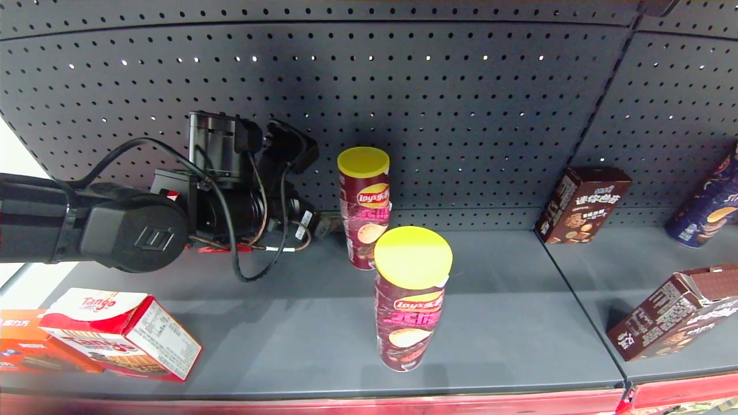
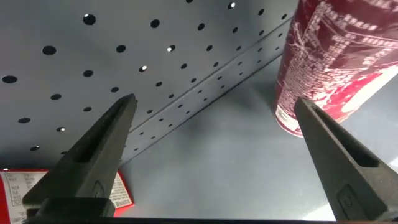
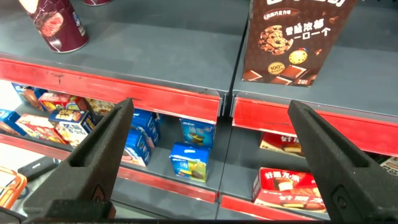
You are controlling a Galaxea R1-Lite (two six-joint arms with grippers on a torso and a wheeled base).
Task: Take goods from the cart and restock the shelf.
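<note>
Chip cans (image 1: 409,311) (smooth cylinders, yellow-lidded) stand upright.

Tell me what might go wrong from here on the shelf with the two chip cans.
1. The open left gripper sits right beside the rear can, close to its base. A small sideways nudge could tip that tall, narrow can.
2. The front can stands just in front of the rear one and nearer the front edge of the shelf. If the rear can topples forward, it might knock the front can off.
</note>
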